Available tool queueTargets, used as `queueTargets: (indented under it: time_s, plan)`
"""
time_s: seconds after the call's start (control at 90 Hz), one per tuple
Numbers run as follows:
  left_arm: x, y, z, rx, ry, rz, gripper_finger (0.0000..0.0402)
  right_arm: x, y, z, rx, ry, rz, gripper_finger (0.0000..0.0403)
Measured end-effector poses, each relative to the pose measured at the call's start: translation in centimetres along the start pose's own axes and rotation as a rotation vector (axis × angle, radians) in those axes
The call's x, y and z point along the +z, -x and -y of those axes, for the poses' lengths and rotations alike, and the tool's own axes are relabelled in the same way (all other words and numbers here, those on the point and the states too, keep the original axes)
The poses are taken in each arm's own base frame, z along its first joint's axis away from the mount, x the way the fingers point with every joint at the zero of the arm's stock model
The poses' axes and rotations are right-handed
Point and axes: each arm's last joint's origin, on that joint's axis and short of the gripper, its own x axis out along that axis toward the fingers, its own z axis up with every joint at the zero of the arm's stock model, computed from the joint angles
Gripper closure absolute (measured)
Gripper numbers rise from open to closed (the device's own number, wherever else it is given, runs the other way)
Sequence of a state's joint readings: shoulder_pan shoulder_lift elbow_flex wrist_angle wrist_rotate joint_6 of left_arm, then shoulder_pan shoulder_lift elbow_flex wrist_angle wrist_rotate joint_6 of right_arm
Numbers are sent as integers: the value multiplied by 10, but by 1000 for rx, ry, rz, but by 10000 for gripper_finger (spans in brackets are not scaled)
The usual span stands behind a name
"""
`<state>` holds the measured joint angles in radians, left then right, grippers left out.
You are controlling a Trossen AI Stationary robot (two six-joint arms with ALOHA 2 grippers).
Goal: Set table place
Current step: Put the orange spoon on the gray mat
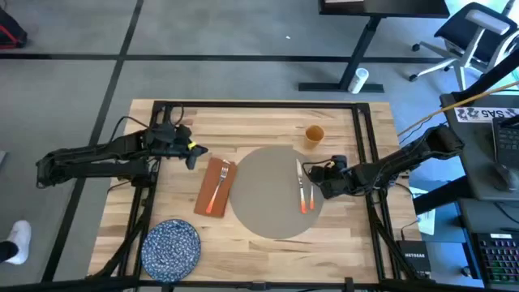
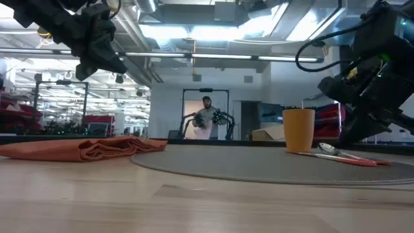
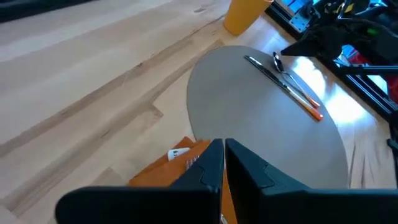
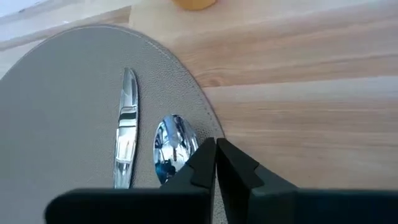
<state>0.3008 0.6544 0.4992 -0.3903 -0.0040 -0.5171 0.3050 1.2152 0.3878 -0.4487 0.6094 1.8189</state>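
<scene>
Two arms flanked the table in the high view: the place lay at centre, knife and spoon on its right edge where a diner would reach them, fork on the napkin left of it, plate unset at lower left. Low view: cup stood right of centre. Left wrist view: left hand pressed together above the napkin. Right wrist view: right hand pressed together, empty, over the spoon.

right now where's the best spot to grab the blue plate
By its rim. The blue plate lies flat on the table near the left front corner, clear of the placemat and napkin. Likely best: the left gripper descends from above, jaws straddling the rim.
</scene>
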Motion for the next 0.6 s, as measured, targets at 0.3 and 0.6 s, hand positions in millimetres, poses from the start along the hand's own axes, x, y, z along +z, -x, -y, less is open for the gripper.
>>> queueTargets:
  time_s: [0.3, 0.6]
  plan:
    - [0, 0, 0, 0, 0, 0, 402, 0, 0, -1, 12, 38, -2, 403]
    - [0, 0, 0, 0, 0, 0, 402, -1, 0, -3, 26, 56, -2, 403]
